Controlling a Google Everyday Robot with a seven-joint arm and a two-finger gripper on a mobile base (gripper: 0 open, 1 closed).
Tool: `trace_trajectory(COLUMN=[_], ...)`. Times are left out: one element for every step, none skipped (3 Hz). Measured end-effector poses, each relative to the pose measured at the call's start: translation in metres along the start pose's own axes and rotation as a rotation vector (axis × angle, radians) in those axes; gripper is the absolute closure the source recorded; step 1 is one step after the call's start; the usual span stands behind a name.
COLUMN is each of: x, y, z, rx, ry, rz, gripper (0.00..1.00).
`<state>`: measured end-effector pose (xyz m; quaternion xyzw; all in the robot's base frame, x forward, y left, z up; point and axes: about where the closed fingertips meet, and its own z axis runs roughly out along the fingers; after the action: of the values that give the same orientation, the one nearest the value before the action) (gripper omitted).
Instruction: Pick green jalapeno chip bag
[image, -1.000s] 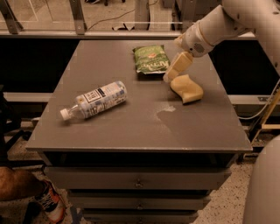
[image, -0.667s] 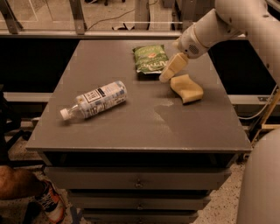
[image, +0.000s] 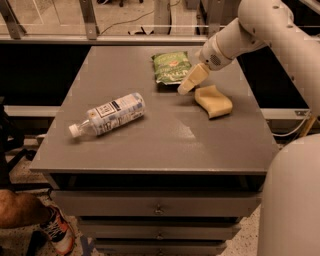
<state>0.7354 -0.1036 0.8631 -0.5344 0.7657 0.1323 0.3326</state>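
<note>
The green jalapeno chip bag (image: 171, 67) lies flat near the back of the grey table (image: 155, 135), right of centre. It is crinkly green foil with white lettering. My gripper (image: 186, 86) hangs from the white arm coming in from the upper right. Its cream fingers point down and to the left, with the tips just off the bag's front right corner. It holds nothing.
A yellow wavy sponge (image: 213, 100) lies just right of the gripper. A clear plastic bottle with a white label (image: 108, 114) lies on its side at the left. The table has drawers below. A person's leg and shoe (image: 55, 227) show at the lower left.
The gripper has moved left and slightly down, from above the sponge toward the bag's front right corner. The bag, sponge and bottle have not moved.
</note>
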Motion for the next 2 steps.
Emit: trace_trajectory(x=[-0.0015,-0.0012], y=[-0.0061,-0.0086], z=[0.0238,0.0333], rx=[-0.018,-0.025], ry=[0.006,0.01], rz=[0.02,0.028], gripper=[0.0,0.02])
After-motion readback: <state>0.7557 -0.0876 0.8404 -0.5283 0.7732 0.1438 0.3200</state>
